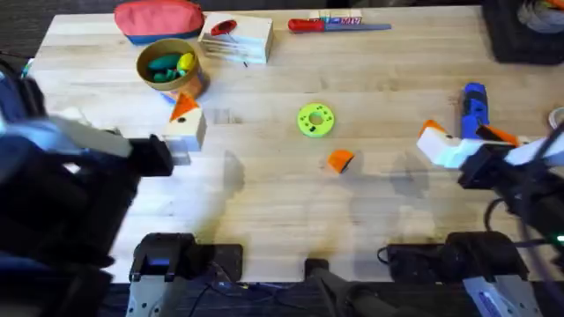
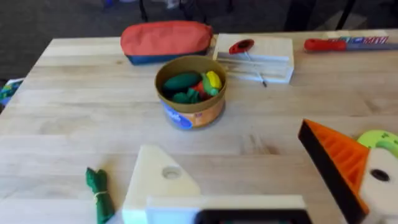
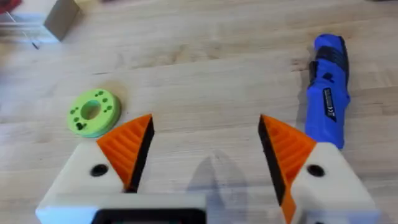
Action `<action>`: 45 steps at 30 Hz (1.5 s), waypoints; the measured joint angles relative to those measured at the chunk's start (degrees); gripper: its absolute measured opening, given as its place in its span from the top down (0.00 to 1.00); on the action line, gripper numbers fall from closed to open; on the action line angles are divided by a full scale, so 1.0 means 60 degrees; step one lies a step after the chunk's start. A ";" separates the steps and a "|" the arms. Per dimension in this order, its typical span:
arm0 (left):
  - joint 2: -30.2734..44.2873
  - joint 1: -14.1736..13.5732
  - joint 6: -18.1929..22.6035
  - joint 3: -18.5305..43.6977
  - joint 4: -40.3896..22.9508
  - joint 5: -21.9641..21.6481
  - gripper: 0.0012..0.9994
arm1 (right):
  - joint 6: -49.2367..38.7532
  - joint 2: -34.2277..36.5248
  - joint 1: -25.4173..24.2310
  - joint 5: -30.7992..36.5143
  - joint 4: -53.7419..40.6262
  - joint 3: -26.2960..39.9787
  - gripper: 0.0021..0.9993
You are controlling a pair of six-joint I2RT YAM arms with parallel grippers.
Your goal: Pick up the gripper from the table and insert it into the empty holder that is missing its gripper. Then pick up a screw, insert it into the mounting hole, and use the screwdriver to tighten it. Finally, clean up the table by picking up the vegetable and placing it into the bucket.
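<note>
First step not yet begun. Loose orange gripper [image 1: 340, 160] lying at table centre, below the green disc [image 1: 315, 120]. Empty holder [image 2: 163, 180] on the left gripper [image 2: 249, 186], low in the left wrist view, beside its one orange-tipped finger; spread, grasping nothing. Right gripper [image 3: 205, 155] spread wide, empty, blue screwdriver [image 3: 328, 99] at right. Next: probably reaching down to pinch the green vegetable.

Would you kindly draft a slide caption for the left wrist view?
Left gripper open above the table: one finger missing its orange tip, vegetable nearby, bucket of toys beyond.
</note>
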 joint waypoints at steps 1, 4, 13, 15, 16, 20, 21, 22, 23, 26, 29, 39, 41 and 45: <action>0.0394 0.0000 0.0046 0.0458 -0.0409 -0.0090 0.04 | 0.0077 0.0326 0.0000 -0.0053 -0.0284 0.0489 0.01; 0.1889 0.0000 0.0200 0.1929 -0.1757 -0.0374 0.04 | 0.0231 0.1334 0.0000 -0.0227 -0.1122 0.1862 0.01; 0.5178 0.0000 0.0350 0.4123 -0.2994 -0.0533 0.04 | 0.0374 0.3652 0.0000 -0.0543 -0.1717 0.3840 0.01; 0.5461 0.0000 0.0356 0.4123 -0.3121 -0.0573 0.04 | 0.0380 0.3775 0.0000 -0.0580 -0.1679 0.3840 0.01; 0.5591 0.0007 0.0356 0.4123 -0.3161 -0.0633 0.04 | 0.0383 0.3801 0.0000 -0.0592 -0.1674 0.3841 0.01; 0.6769 0.1423 -0.0208 0.4123 -0.3200 -0.0728 0.04 | 0.0405 0.3811 0.0000 -0.0647 -0.1661 0.3841 0.01; 0.7015 0.1772 -0.0255 0.4123 -0.3193 -0.0706 0.04 | 0.0405 0.3811 0.0000 -0.0645 -0.1657 0.3843 0.01; 0.7312 0.2188 -0.0309 0.4123 -0.3176 -0.0689 0.04 | 0.0405 0.3814 0.0000 -0.0645 -0.1657 0.3841 0.01; 0.7604 0.2606 -0.0385 0.4123 -0.3137 -0.0614 0.04 | 0.0405 0.3812 0.0000 -0.0645 -0.1657 0.3840 0.01; 0.8406 0.3799 -0.0649 0.4123 -0.3038 -0.0426 0.04 | 0.0405 0.3811 0.0000 -0.0645 -0.1656 0.3843 0.01; 0.9145 0.4955 -0.0821 0.4123 -0.2920 -0.0085 0.04 | 0.0405 0.3814 0.0000 -0.0647 -0.1654 0.3842 0.01; 1.0929 0.7005 -0.1050 0.4123 -0.2732 0.0964 0.54 | 0.0291 0.3813 0.0000 -0.0645 -0.1639 0.3841 0.01; 1.1008 0.7045 -0.1054 0.4123 -0.2734 0.1208 0.84 | 0.0216 0.3811 0.0000 -0.0645 -0.1639 0.3843 0.01; 1.0960 0.6910 -0.1005 0.4134 -0.2826 0.1778 1.00 | 0.0150 0.3812 0.0000 -0.0645 -0.1639 0.3843 0.01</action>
